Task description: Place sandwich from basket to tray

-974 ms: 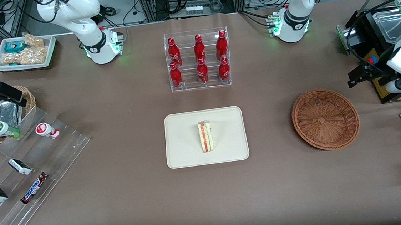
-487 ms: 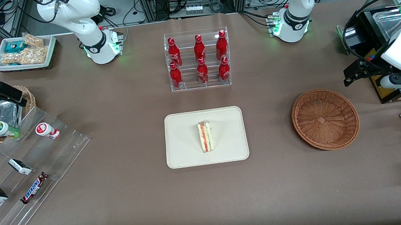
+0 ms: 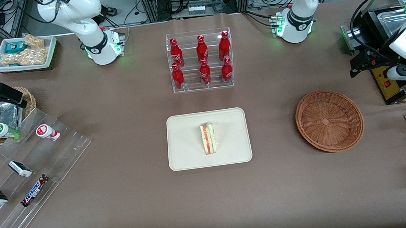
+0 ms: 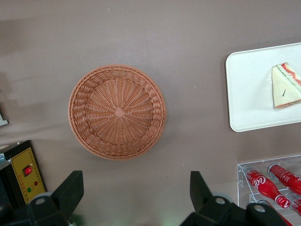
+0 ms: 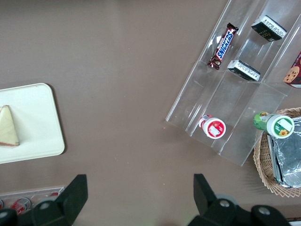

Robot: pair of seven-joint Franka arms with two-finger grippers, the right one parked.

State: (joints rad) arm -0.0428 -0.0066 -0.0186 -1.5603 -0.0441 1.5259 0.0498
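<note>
one sandwich lies on the one cream tray, near its middle, wrapped. one round wicker basket sits on the table toward the working arm's end, nothing in it. end effector hangs above the table, just farther from the front camera than the basket, fingers spread wide, gripping nothing. six red bottles in one clear rack.
</note>
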